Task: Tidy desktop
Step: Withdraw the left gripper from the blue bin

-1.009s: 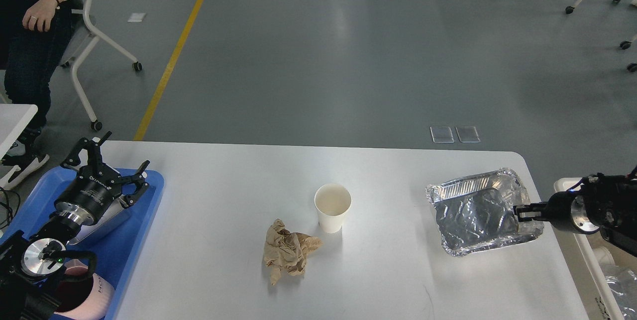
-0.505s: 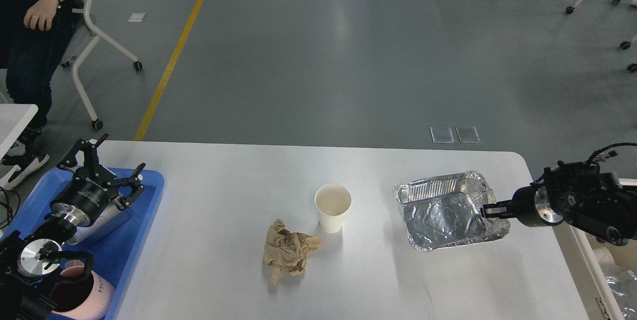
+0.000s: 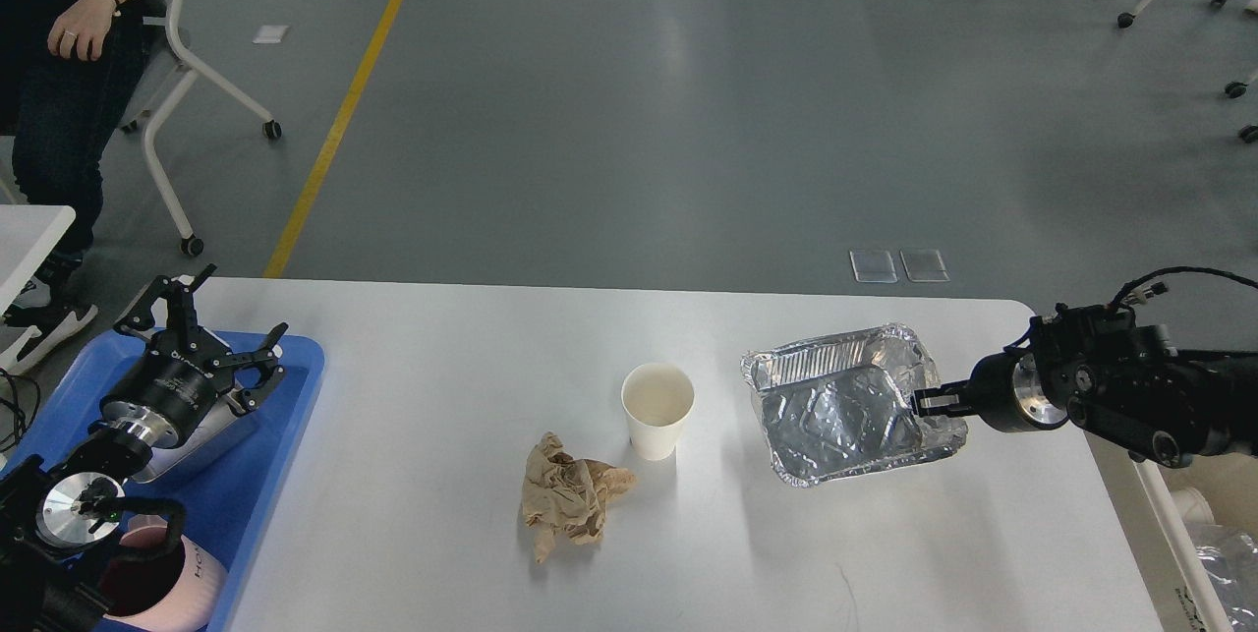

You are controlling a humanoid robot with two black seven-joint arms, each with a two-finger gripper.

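Note:
The white desktop point(image 3: 442, 534) holds a white paper cup point(image 3: 657, 411) standing upright near the middle and a crumpled brown paper point(image 3: 570, 499) just in front of it to the left. My right gripper point(image 3: 924, 403) comes in from the right and is shut on the right rim of a crinkled foil tray point(image 3: 835, 411), which is tilted, to the right of the cup. My left gripper point(image 3: 211, 327) is open and empty above the blue tray point(image 3: 290, 396) at the left edge.
The blue tray holds a metal container point(image 3: 201, 445) and a pink cup point(image 3: 192, 578). A white bin point(image 3: 1170, 524) stands beside the desktop's right edge. A seated person point(image 3: 69, 72), a chair point(image 3: 187, 72) and a small white side table point(image 3: 29, 229) are at the far left.
My right gripper has carried the foil tray leftward from the desktop's right edge towards the cup. My left gripper has barely moved.

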